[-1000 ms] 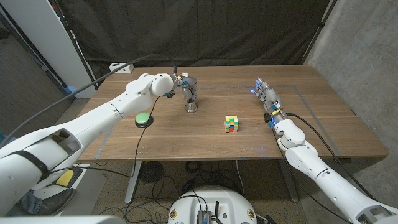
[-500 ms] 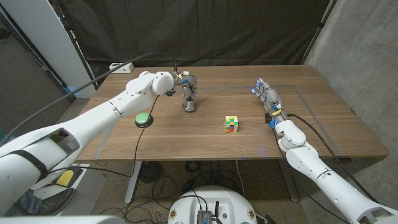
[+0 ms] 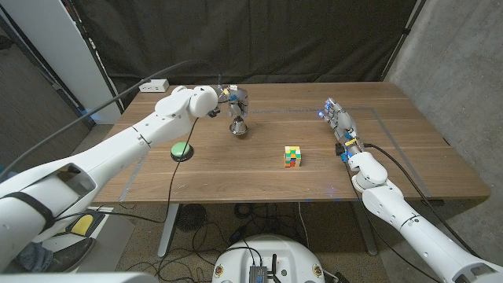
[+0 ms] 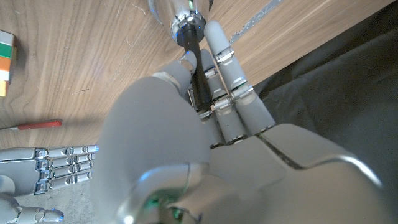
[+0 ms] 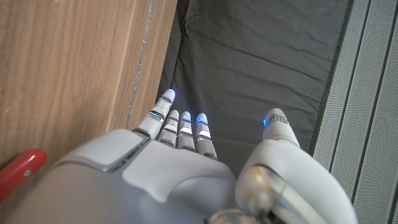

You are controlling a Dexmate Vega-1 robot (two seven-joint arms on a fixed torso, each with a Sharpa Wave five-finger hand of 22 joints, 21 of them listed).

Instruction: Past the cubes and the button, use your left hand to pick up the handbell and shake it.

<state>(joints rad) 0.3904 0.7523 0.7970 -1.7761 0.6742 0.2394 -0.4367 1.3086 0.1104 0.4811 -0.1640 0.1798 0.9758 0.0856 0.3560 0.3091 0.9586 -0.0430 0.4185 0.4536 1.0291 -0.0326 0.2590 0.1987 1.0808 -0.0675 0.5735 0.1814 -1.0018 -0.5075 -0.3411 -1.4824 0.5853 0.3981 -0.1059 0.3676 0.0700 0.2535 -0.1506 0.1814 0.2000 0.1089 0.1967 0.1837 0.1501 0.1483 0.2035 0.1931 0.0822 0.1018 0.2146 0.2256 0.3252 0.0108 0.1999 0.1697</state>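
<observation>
My left hand grips the black handle of the silver handbell, fingers wrapped round it. The bell hangs mouth down under the hand, just above the table's far middle; its silver top shows past my fingers in the left wrist view. The green button lies on the table nearer to me and to the left of the bell. The multicoloured cube stands mid-table, to the right of the bell. My right hand stays at the right side of the table, fingers straight and holding nothing.
The wooden table ends at a black curtain behind. A white power strip lies at its far left corner. My left arm's cable trails past the button. A thin red piece lies on the table near my right hand.
My left hand has moved up and a little away from me with the bell, whose mouth has come off the table. The right arm, button and cube have not moved.
</observation>
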